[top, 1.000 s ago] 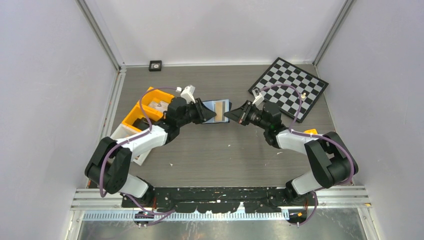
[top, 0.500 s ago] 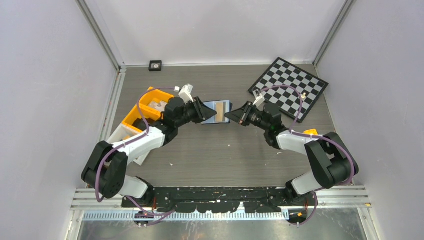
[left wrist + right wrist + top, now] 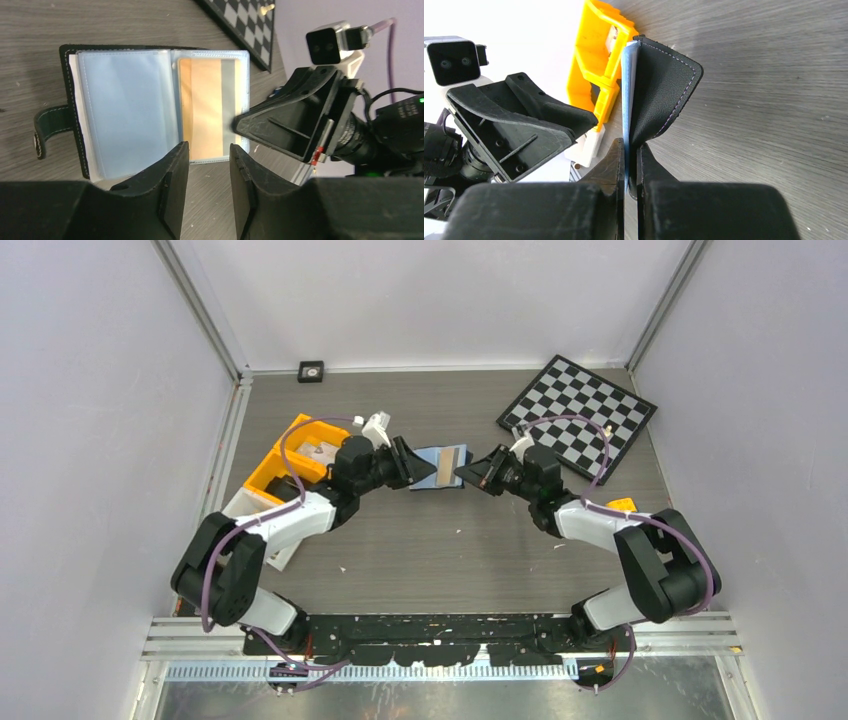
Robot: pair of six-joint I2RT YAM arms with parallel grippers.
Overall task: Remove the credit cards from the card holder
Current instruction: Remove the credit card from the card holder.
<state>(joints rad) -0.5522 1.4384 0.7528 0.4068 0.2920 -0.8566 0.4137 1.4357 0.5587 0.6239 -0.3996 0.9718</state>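
Grey table (image 3: 450, 550): open card holder (image 3: 125, 105), orange card (image 3: 200, 110) inside; right tool (image 3: 630, 150) pinches holder; left tool (image 3: 209, 150) parted.

Card holder (image 3: 441, 468) is held up over the table (image 3: 440, 550) just above frame centre. Left hand (image 3: 426, 473) is just beside its left edge, right hand (image 3: 463, 474) on its right edge. There's a card (image 3: 202, 112) in the sleeve on that side. Bin (image 3: 300, 445) is further left, chessboard (image 3: 578, 415) upper right.
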